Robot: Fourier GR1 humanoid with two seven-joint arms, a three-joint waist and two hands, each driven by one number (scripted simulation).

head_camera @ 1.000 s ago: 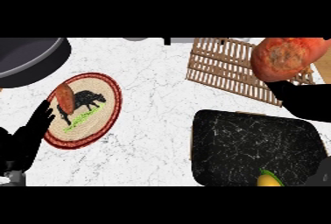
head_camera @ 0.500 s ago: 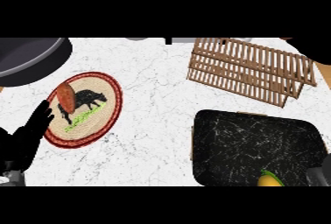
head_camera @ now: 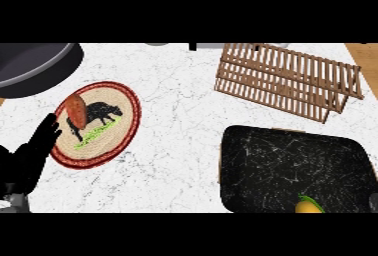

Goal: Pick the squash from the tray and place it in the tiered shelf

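A yellow-orange thing with a green end lies at the front edge of the black marbled tray (head_camera: pixel 295 160) at the lower right; only its top shows. The wooden slatted tiered shelf (head_camera: pixel 288 80) stands at the upper right, behind the tray, with nothing visible on it. My left hand (head_camera: pixel 29 155) rests open at the lower left, fingers up, beside a woven plate and far from the tray. My right hand does not show.
A round woven plate (head_camera: pixel 111 145) with a red rim and a dark animal picture lies at the left, a reddish sweet potato (head_camera: pixel 74 111) on it. A dark grey pot (head_camera: pixel 33 67) fills the upper left corner. White marble counter lies between plate and tray.
One second ago my right hand held the reddish round squash over the shelf's right end. Hand and squash have since gone out of view at the right. The left hand has not moved.
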